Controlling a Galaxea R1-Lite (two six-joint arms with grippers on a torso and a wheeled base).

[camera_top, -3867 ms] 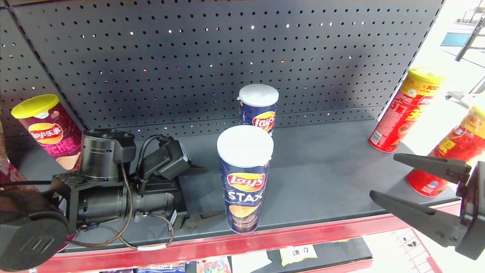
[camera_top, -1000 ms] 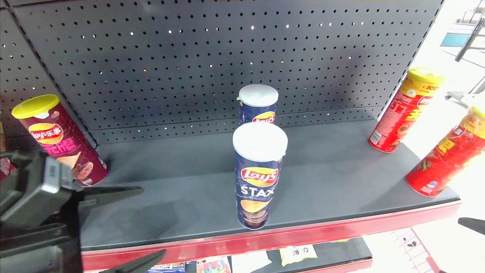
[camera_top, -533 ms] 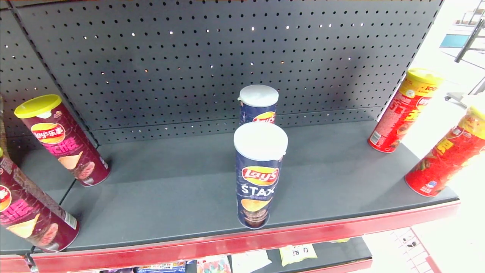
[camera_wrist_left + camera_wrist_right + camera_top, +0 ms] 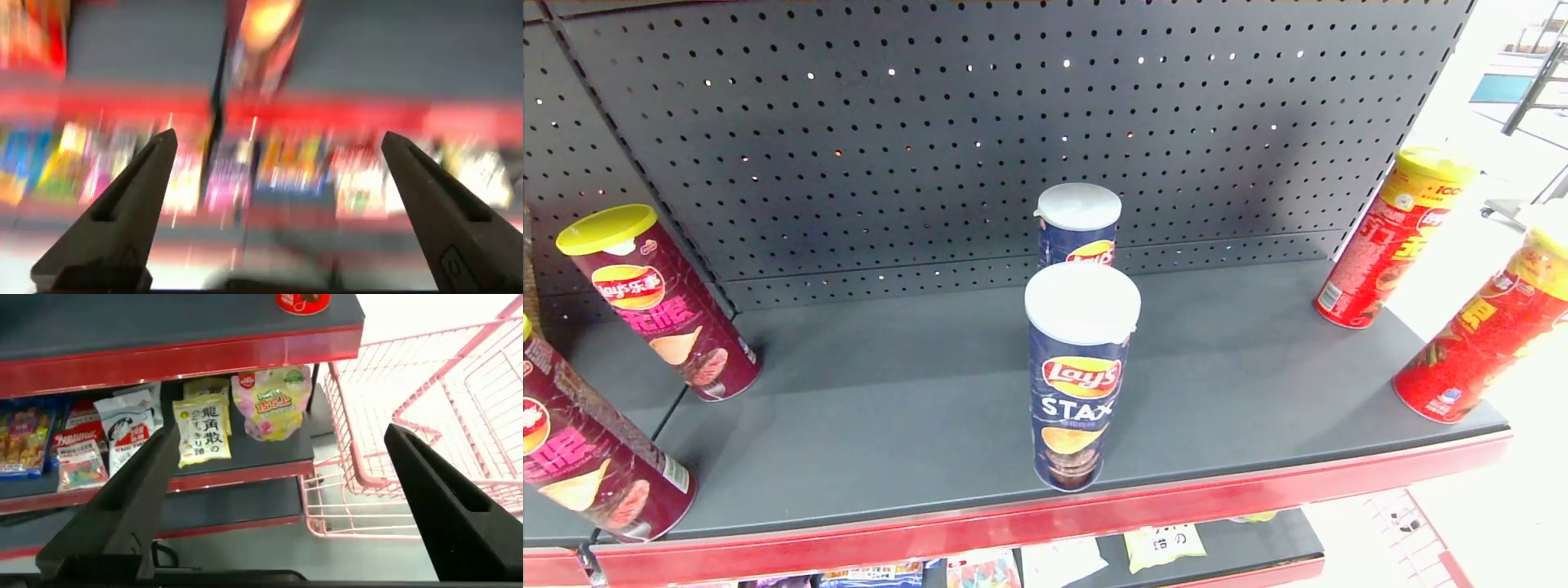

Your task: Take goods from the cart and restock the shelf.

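Head view: a blue crisp can is seen standing upright at the front edge of the shelf, with a second blue can directly behind it by the perforated back panel. Maroon cans are placed at the left and red cans at the right. The left end effector is held wide open and empty. The right end effector is likewise spread wide, holding nothing, near the pink cart and a lower shelf of snack packets.

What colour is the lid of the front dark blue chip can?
The lid is white, clearest in the head view.
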